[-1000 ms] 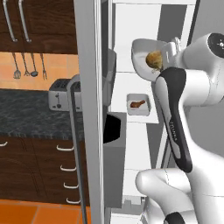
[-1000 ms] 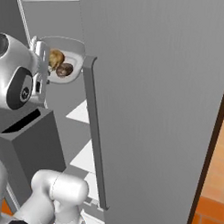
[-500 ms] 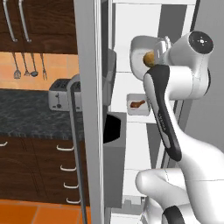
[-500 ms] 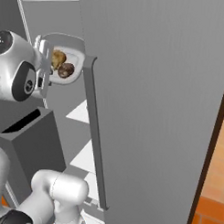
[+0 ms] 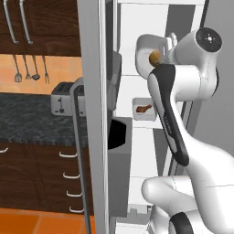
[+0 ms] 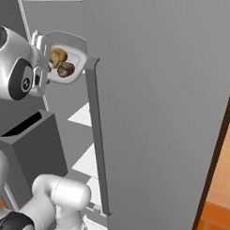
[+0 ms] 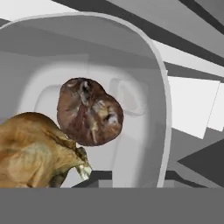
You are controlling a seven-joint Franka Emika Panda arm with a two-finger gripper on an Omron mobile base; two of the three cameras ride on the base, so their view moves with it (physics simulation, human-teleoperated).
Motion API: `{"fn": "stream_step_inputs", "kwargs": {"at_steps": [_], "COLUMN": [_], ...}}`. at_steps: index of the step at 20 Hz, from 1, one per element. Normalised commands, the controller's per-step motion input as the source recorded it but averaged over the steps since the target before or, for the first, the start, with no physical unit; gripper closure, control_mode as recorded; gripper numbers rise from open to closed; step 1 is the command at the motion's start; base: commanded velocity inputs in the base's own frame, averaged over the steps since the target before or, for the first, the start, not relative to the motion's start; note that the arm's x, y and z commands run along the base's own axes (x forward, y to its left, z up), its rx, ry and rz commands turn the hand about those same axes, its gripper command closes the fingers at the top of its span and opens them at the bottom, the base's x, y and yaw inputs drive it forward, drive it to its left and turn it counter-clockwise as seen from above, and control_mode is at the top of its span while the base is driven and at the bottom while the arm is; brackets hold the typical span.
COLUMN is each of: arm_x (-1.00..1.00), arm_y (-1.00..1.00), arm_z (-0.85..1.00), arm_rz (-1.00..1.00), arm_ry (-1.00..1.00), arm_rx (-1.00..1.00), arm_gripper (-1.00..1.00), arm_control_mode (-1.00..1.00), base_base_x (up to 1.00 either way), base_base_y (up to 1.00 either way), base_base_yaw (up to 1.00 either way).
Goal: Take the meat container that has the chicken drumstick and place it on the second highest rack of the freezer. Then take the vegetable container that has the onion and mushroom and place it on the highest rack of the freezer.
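The vegetable container [image 6: 74, 47], a white tray, is held up by my gripper at the open freezer [image 6: 159, 110], still below the highest rack [image 5: 130, 77]. In it lie the tan onion [image 6: 57, 56] and the dark-brown mushroom [image 6: 65, 69]. The hand view looks into the tray [image 7: 159, 87] from close up, with mushroom [image 7: 89, 111] and onion [image 7: 35, 151] just ahead. My gripper [image 6: 42, 57] is at the tray's near rim; its jaws are hidden. Lower down stands the meat container [image 5: 142, 109] with the chicken drumstick [image 5: 144, 109], on the second highest rack [image 5: 137, 124].
The freezer door's long grey handle [image 6: 98, 136] stands right of my hand. A dark open-topped bin [image 5: 118, 137] sits low beside the shelves. Left of the freezer are a toaster [image 5: 64, 98] on the dark counter and wood cabinets [image 5: 36, 27].
My wrist has risen and swung up beside the tray. The vegetable container with onion and mushroom has shifted slightly higher and deeper. The meat container has not moved.
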Motion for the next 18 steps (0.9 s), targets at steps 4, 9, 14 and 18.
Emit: {"fn": "stream_step_inputs", "kwargs": {"at_steps": [4, 9, 14, 18], "arm_x": [0.29, 0.01, 0.27, 0.13], "arm_y": [-0.09, -0.02, -0.33, -0.09], "arm_z": [0.31, 0.33, 0.14, 0.06], "arm_rz": [0.04, 0.07, 0.00, 0.04], "arm_ry": [-0.01, -0.12, -0.04, -0.01], "arm_rx": [0.02, 0.01, 0.00, 0.05], "arm_gripper": [1.00, 1.00, 1.00, 1.00], "arm_control_mode": [-1.00, -1.00, -1.00, -1.00], "base_base_x": [0.00, 0.00, 0.00, 0.00], "base_base_y": [0.00, 0.00, 0.00, 0.00], "base_base_yaw": [0.00, 0.00, 0.00, 0.00]}}
